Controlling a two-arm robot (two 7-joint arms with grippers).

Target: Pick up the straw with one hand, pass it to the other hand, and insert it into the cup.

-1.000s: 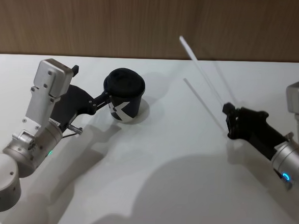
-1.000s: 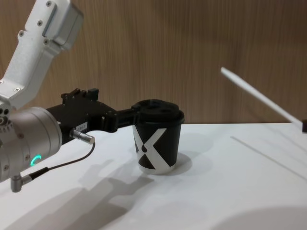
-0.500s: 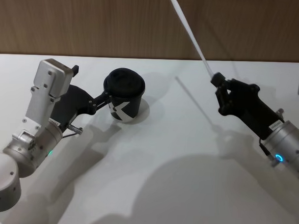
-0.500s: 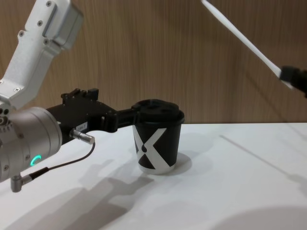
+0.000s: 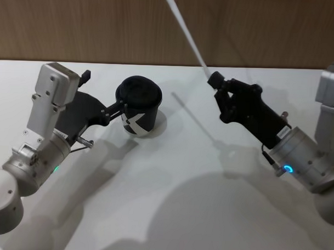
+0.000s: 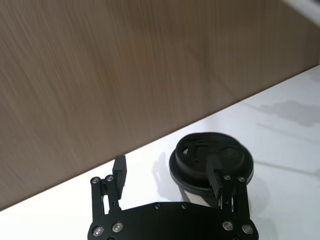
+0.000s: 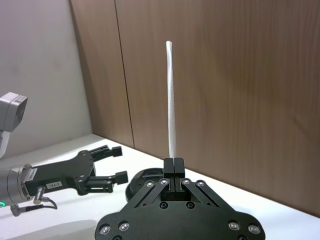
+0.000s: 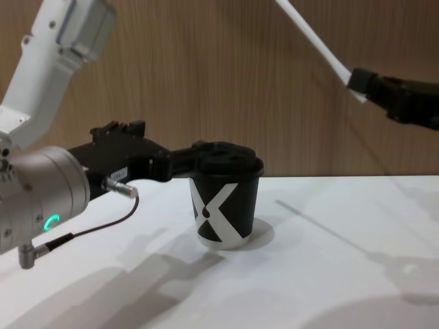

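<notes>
Straw hangs in the air, well above the tabletop. It runs from the middle of the head view up to the top edge, slanting left across the wood wall. Its lower end is pinched in the right gripper, whose jaws are closed tight on that very tip, so nearly the whole length stands free above them. The cup stands upright left of centre in the head view, lid on, well apart from the straw.

The left gripper reaches in from the left with its jaws spread wide and nothing between them. One finger lies at the rim of the lid, and it may be touching, though I cannot tell for certain.

Judging from this, the handover is not yet made. The main risk is the grip: held only by its end, the straw can pivot or slip if the arm swings fast, and its far tip would wander. The left gripper also sits so close to the lid that pulling away carelessly could nudge or tip the light cup. A misaligned pass could bend the straw or drop it.
</notes>
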